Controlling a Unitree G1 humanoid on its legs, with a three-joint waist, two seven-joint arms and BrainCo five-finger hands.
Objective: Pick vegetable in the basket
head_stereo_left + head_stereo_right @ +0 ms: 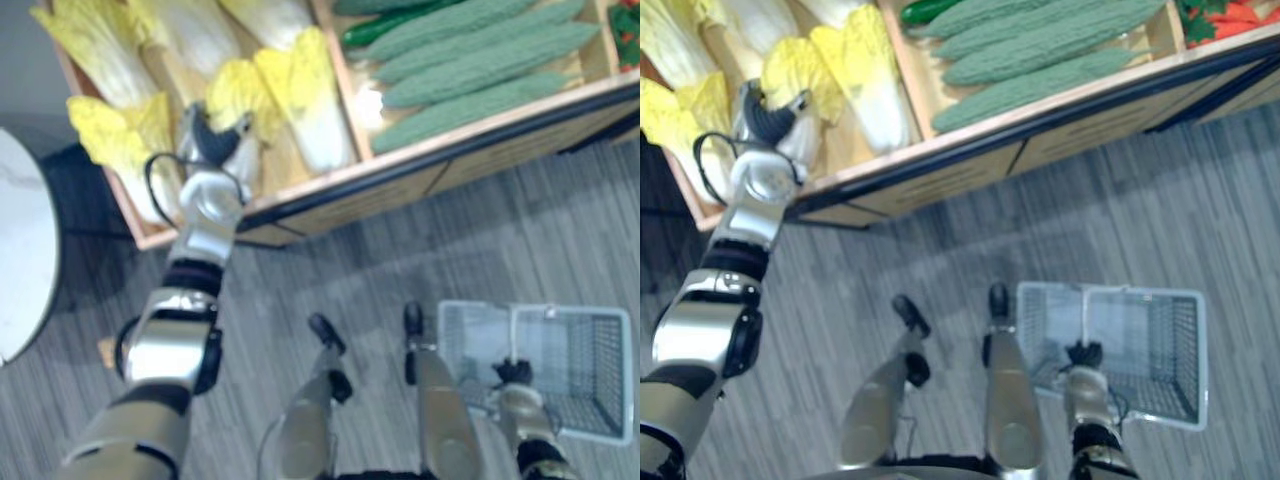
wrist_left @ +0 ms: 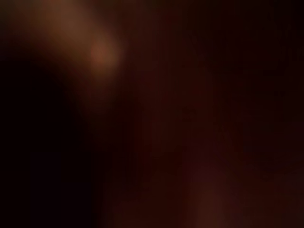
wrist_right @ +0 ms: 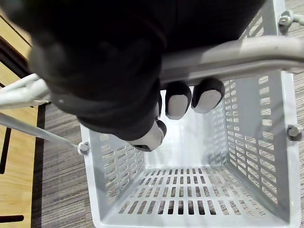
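We seem to be in a grocery shop's produce aisle: a wooden display stand holds cabbages and green gourds in separate compartments, with a grey shopping basket over the carpeted floor.

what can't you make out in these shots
- Whether the left hand has hold of a cabbage: the eye views show its back, the left wrist view is dark.
- The red produce: cut off by the right eye view's top right corner.
- The dark green vegetable: mostly under the bitter gourds, left eye view.
- The basket's near end: behind the right hand curled round its handle, right wrist view.
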